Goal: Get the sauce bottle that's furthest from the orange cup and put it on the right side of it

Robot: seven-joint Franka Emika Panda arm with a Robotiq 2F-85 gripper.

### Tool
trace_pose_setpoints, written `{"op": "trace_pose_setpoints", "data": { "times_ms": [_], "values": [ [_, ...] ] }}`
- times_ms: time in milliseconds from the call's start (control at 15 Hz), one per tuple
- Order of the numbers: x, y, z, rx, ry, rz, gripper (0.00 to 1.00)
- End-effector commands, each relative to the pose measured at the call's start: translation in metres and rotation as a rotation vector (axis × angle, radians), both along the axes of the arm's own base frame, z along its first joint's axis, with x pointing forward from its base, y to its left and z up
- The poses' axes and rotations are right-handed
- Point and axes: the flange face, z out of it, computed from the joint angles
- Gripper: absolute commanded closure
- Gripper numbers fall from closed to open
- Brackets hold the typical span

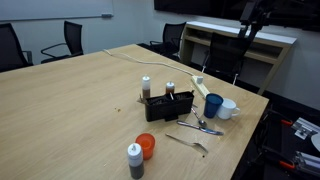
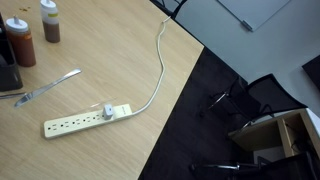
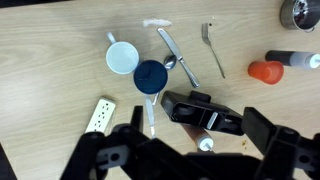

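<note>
Orange cup (image 1: pixel 147 146), blue cup (image 1: pixel 213 105), wht mug (image 1: pixel 229 108), blk holder (image 1: pixel 168 106), tan wood-grain table (image 1: pixel 70 110).

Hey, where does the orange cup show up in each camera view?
In an exterior view: the orange cup sits low centre of the picture.
In an exterior view filled by the power strip: not in it.
Wrist view: at right, upper half.
Shared landmark: that white power strip, in all three.

No text, label or number is legible on anything.
</note>
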Motion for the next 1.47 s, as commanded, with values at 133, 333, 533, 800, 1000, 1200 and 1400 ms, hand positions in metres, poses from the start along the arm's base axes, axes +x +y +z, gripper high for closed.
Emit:
{"op": "trace_pose_setpoints", "data": {
  "times_ms": [133,333,533,800,1000,1200,1400],
  "values": [
    [0.063,0.021,-0.009,-0.144,-0.084,0.033,0.00],
    [0.118,0.038,-0.014,-0.223,-0.145,0.070,0.00],
    [0.168,0.051,-0.033,-0.255,-0.151,0.103,0.00],
    [0.223,0.058,-0.073,-0.226,-0.109,0.167,0.00],
    [0.223,0.060,-0.088,-0.228,-0.118,0.156,0.00],
    [0.223,0.060,-0.087,-0.229,-0.120,0.155,0.00],
    [0.221,0.060,-0.083,-0.230,-0.124,0.154,0.00]
  ]
}}
